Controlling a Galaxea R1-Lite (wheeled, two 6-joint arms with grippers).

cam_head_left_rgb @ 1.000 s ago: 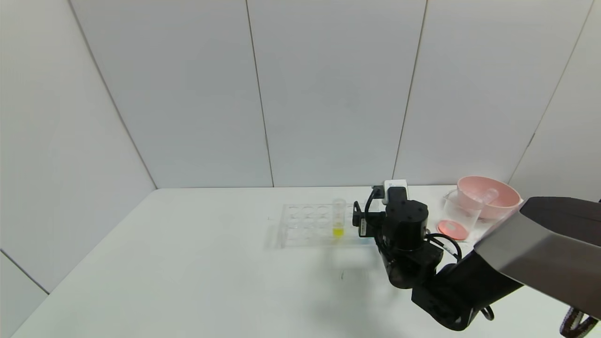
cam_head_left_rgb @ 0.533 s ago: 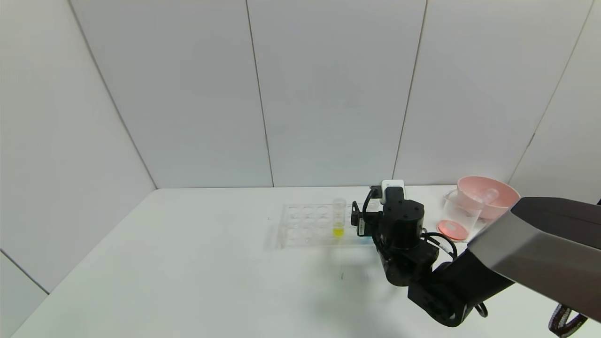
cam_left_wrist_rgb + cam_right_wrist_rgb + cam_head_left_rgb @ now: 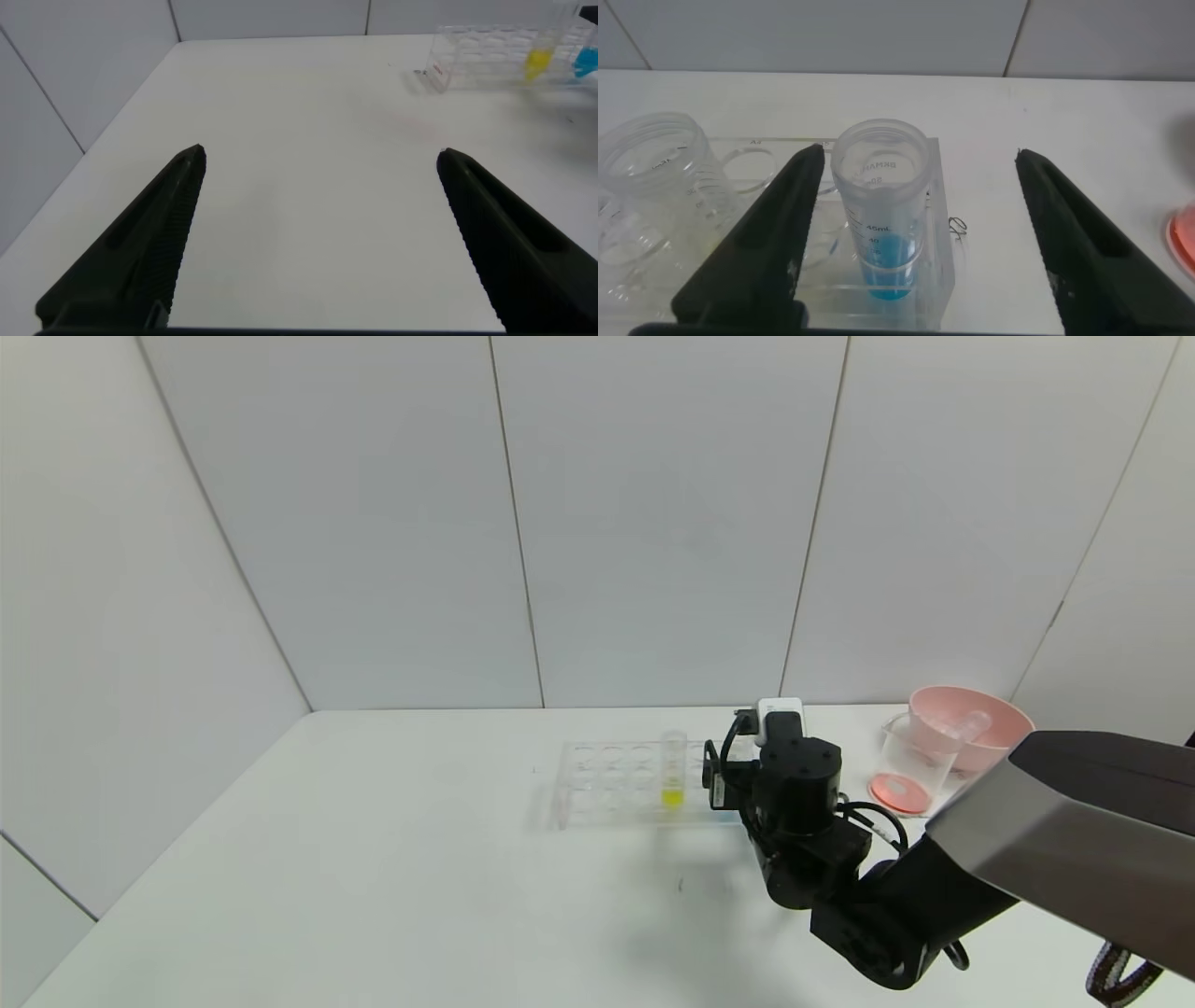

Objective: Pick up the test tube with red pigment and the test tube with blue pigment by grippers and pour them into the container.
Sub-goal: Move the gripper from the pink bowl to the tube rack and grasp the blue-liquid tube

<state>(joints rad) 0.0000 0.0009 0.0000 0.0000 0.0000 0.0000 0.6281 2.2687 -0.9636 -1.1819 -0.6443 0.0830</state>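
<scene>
The test tube with blue pigment (image 3: 878, 201) stands upright in the end hole of the clear rack (image 3: 948, 233). My right gripper (image 3: 920, 154) is open around it: one finger is close beside the tube, the other well apart. In the head view the right gripper (image 3: 726, 771) reaches over the rack's right end and hides that tube. The container (image 3: 913, 761), a clear beaker, holds orange-red liquid at its bottom. The test tube with red pigment is out of view. My left gripper (image 3: 320, 152) hangs open over bare table, far from the rack, with the blue tube (image 3: 586, 63) in the distance.
A tube with yellow liquid (image 3: 673, 773) stands in the rack (image 3: 607, 784) beside the blue one. A pink bowl (image 3: 976, 719) behind the beaker holds a clear tube lying on its side. The white table (image 3: 373, 859) stretches out on the left.
My right arm has edged slightly to the left and forward, toward the rack's end. Rack, beaker and bowl have not moved.
</scene>
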